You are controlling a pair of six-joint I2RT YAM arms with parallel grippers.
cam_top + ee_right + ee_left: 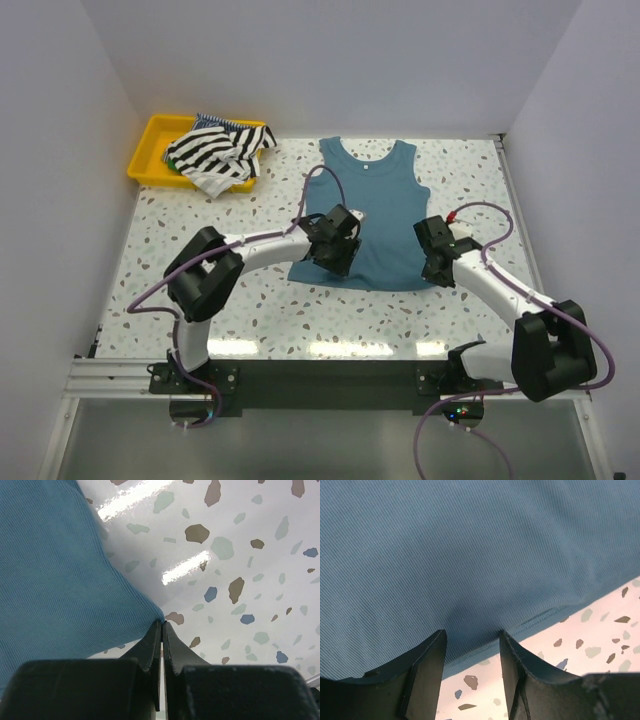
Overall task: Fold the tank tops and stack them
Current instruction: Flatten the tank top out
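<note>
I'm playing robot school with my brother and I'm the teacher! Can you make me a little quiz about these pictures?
1. Pick one: what lies in the yellow tray?
A. a black-and-white striped top
B. a shoe
C. a cup

2. True or false: the left fingers are squeezed tightly together.

3. Fill in the colour: the right fingers are closed on the bottom corner of the ____ tank top.

Key
1. A
2. False: they stand apart, over the hem.
3. teal
</note>
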